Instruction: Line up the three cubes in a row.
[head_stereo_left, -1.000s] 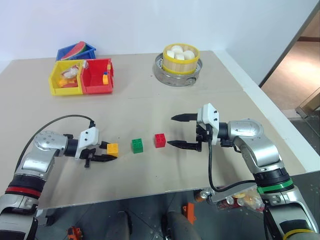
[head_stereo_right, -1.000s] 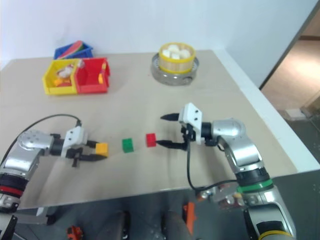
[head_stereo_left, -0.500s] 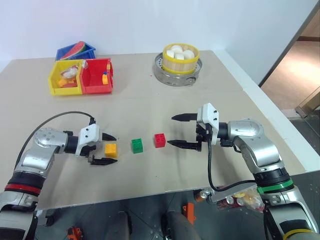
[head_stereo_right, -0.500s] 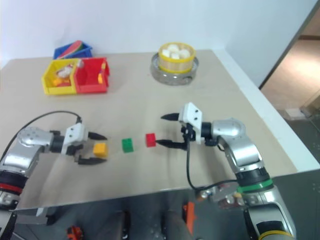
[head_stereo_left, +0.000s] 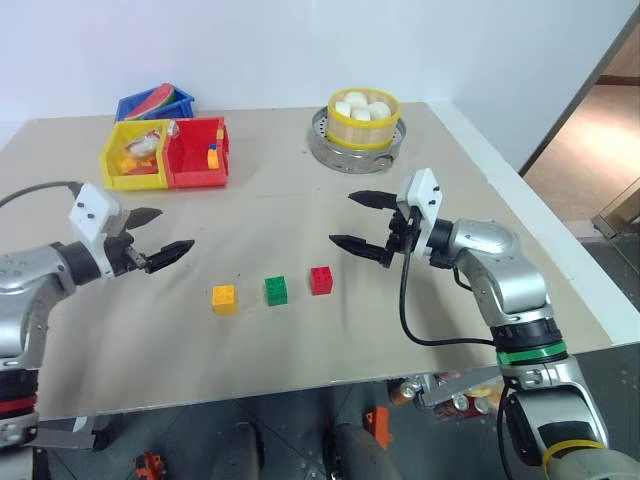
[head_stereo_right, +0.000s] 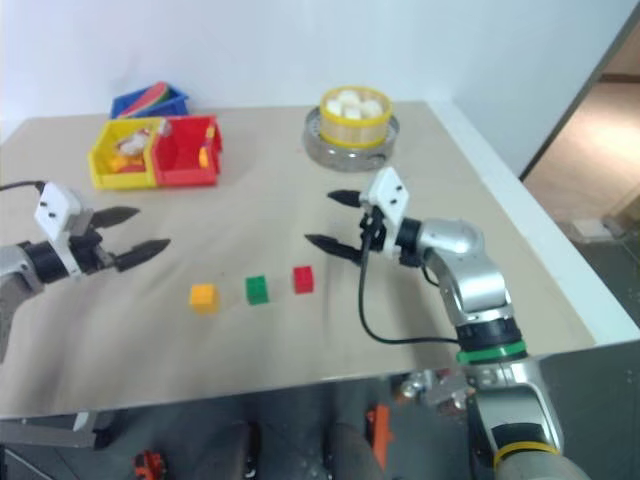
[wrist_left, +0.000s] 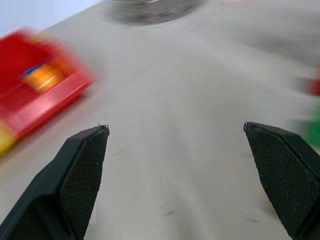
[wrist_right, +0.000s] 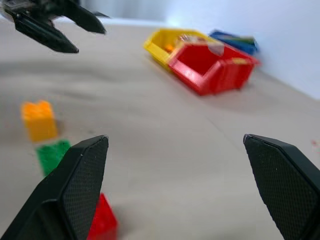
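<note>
Three studded cubes stand in a row near the table's front: a yellow-orange cube (head_stereo_left: 224, 299), a green cube (head_stereo_left: 275, 290) and a red cube (head_stereo_left: 321, 280), with small gaps between them. My left gripper (head_stereo_left: 168, 234) hovers open and empty, up and to the left of the yellow-orange cube. My right gripper (head_stereo_left: 357, 220) is open and empty too, raised above the table to the right of the red cube. The right wrist view shows the yellow-orange cube (wrist_right: 38, 119), the green cube (wrist_right: 52, 154) and the red cube (wrist_right: 102, 221) below its fingers.
A yellow bin (head_stereo_left: 120, 171) and a red bin (head_stereo_left: 195, 166) stand side by side at the back left, with a blue bin (head_stereo_left: 152, 103) behind them. A metal steamer (head_stereo_left: 362, 145) holding a yellow basket of white buns sits at the back centre. The table's right edge is close.
My left gripper opened, let go of the yellow-orange cube on the table, and rose away to the left. My right gripper lifted slightly away from the red cube.
</note>
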